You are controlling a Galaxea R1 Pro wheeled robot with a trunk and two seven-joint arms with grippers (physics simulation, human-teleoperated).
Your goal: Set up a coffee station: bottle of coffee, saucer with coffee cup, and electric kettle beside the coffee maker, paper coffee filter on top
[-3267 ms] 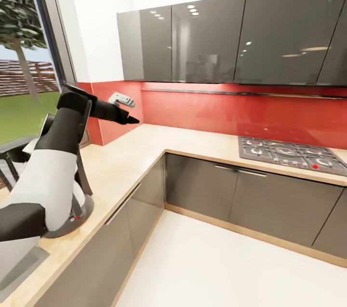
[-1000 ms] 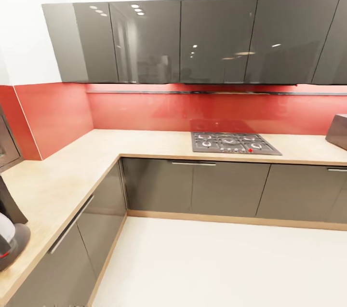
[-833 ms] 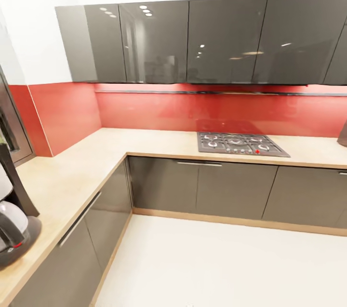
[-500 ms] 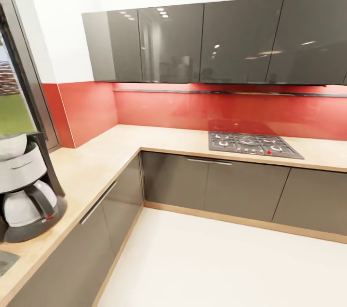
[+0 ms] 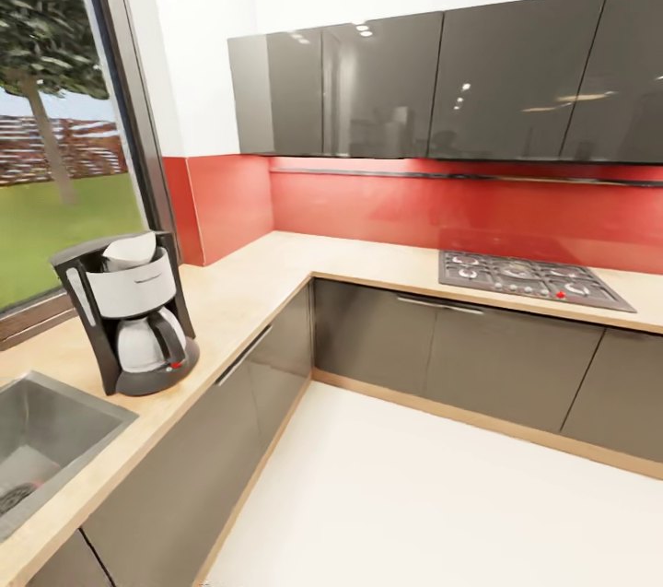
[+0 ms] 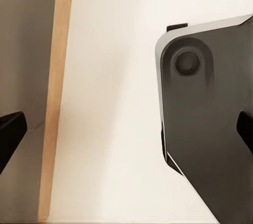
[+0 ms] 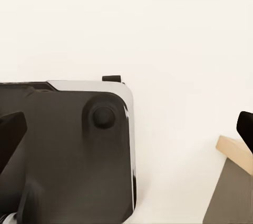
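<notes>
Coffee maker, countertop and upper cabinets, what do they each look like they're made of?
Coffee maker: apparently matte black plastic with a pale grey body, and a carafe that could be glass or metal.
Countertop: light beige, faintly grained, probably wood or laminate, matte.
Upper cabinets: dark grey high-gloss panels, lacquered or glassy; they mirror ceiling lights.
This being a render, materials are guesses.

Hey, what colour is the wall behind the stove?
Red: the glossy backsplash behind the stove shows best in the head view.

Bright even daylight from the window [image 5: 55,154], ceiling-light glare on glossy upper cabinets [image 5: 442,85], soft render, faint shadows
</notes>
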